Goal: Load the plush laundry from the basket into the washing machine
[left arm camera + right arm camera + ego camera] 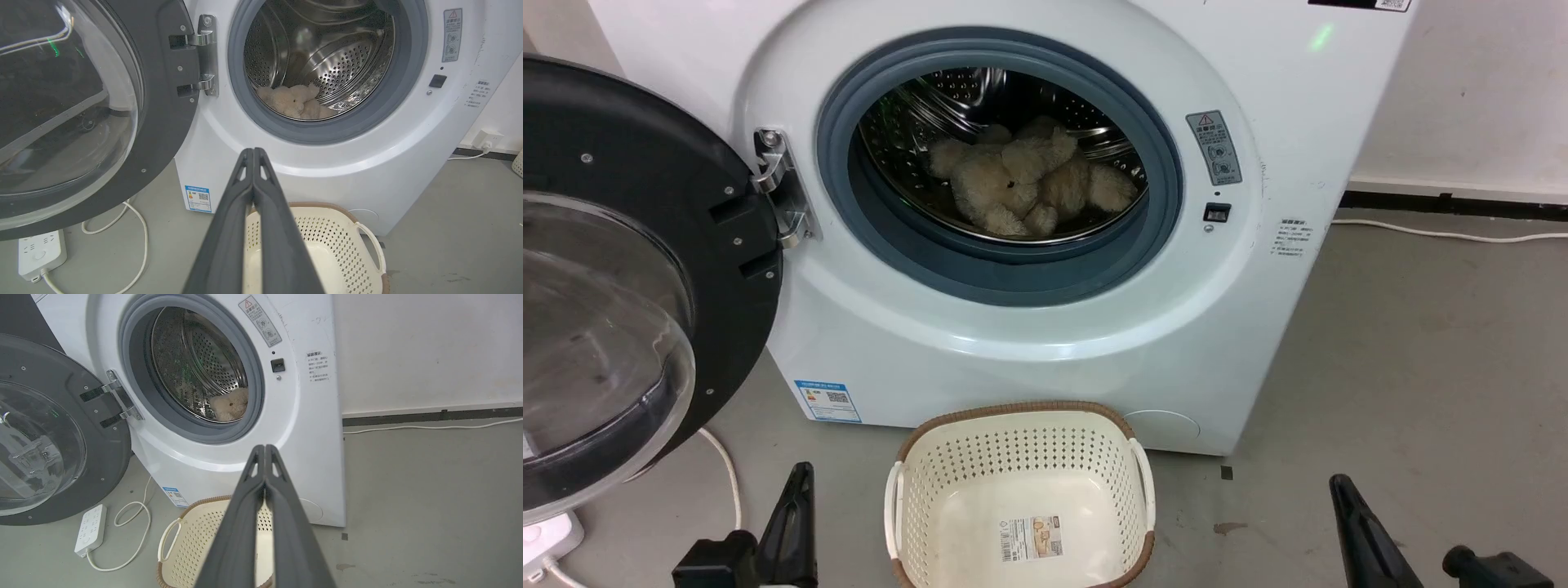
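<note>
The cream-beige plush laundry [1025,181] lies inside the steel drum of the white washing machine [1029,343], behind its grey rubber ring; the plush [292,102] [229,407] also shows in both wrist views. Its black-framed glass door [621,286] stands swung open to the left. On the floor in front, the cream perforated basket [1021,457] holds nothing but its paper label. My left gripper [796,498] is low at the basket's left, fingers pressed together [254,152]. My right gripper [1343,498] is low at the basket's right, likewise shut [264,448] on nothing.
A white power strip [39,253] and looping white cable [130,245] lie on the grey floor under the open door. Another cable [1454,235] runs along the wall at the right. Bare grey floor spreads to the right of the machine.
</note>
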`<state>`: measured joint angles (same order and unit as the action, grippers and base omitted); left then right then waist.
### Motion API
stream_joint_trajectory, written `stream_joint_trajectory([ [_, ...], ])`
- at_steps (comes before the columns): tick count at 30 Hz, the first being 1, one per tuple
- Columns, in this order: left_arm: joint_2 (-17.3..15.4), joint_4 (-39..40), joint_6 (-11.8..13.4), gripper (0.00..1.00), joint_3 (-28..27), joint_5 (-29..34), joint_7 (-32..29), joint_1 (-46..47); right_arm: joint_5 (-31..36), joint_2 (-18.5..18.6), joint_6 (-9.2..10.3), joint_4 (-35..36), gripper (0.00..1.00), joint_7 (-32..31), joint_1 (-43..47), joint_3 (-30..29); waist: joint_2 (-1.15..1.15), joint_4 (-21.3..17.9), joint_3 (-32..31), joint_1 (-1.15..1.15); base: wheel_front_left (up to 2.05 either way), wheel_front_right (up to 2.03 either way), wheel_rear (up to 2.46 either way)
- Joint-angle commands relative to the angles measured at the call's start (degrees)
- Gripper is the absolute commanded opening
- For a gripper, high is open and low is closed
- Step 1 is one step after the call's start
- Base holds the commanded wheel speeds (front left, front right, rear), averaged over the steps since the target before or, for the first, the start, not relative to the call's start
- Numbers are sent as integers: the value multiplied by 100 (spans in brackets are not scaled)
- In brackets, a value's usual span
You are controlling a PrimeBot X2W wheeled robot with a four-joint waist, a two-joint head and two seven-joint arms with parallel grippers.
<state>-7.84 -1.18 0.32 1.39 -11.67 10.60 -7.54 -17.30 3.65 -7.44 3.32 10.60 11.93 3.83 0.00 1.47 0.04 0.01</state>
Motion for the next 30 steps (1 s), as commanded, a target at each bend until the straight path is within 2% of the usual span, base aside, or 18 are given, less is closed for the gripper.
stream_joint_trajectory([
  [1,36,23,-10,0,-13,59,-28,95,77,-21,-1,-19,0,-23,-136,-30,0,-1,0,-1,0,0,0],
  [30,187,55,-17,0,-54,424,-367,312,621,-40,-2,-122,0,-364,-483,-146,0,-49,-1,-1,0,0,0],
])
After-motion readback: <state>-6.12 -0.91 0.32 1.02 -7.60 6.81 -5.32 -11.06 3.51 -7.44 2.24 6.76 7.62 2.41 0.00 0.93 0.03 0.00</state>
